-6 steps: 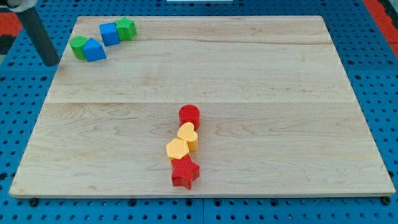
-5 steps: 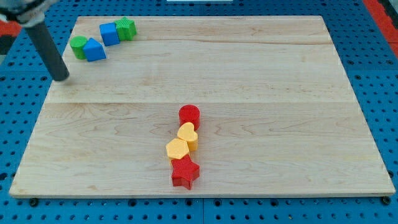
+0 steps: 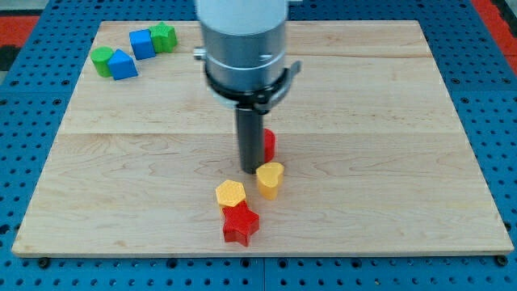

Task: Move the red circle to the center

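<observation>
The red circle (image 3: 268, 144) sits near the middle of the wooden board (image 3: 363, 121), mostly hidden behind my rod. My tip (image 3: 250, 170) is down on the board, touching the red circle's lower left side. A yellow heart (image 3: 270, 179) lies just below and right of the tip. A yellow hexagon (image 3: 230, 194) lies below and left of it, with a red star (image 3: 240, 224) right under that.
At the view's top left stand a green block (image 3: 102, 61), a blue block (image 3: 123, 65), a blue cube (image 3: 142, 44) and a green block (image 3: 163, 36). The arm's wide grey body (image 3: 242, 44) hides the board's upper middle.
My rod swept from the board's top left edge to the middle. The red circle has shifted up and right, and the yellow heart has moved right, out of the stacked line.
</observation>
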